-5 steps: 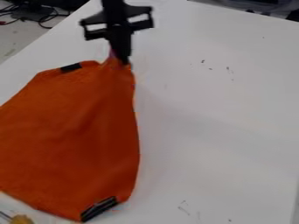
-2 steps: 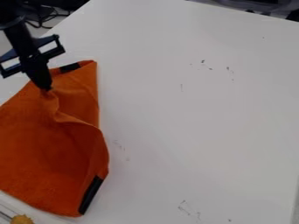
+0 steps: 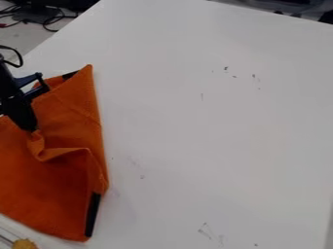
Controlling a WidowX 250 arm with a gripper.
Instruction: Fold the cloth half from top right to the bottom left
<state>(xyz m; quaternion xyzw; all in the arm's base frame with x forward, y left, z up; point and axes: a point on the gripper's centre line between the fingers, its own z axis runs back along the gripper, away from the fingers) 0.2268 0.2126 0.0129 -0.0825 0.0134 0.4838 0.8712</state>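
White table [image 3: 195, 121]; arm [image 3: 8, 85] at left, slanting down, claw [image 3: 31, 130] clamped on orange cloth [image 3: 71, 114].

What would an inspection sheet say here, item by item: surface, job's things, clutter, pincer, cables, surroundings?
Surface: white table, a few small dark marks on it.
Job's things: orange cloth at the left, partly folded and creased, a black strip along its lower right edge and another dark patch near its top corner.
Clutter: yellow object at the lower left corner, beside a thin rod.
Pincer: the pincer is pinching the cloth, which bunches just below its tips.
Cables: dark cables beyond the table's upper left edge; a black loop beside the arm.
Surroundings: dark items past the upper right edge, unidentifiable.
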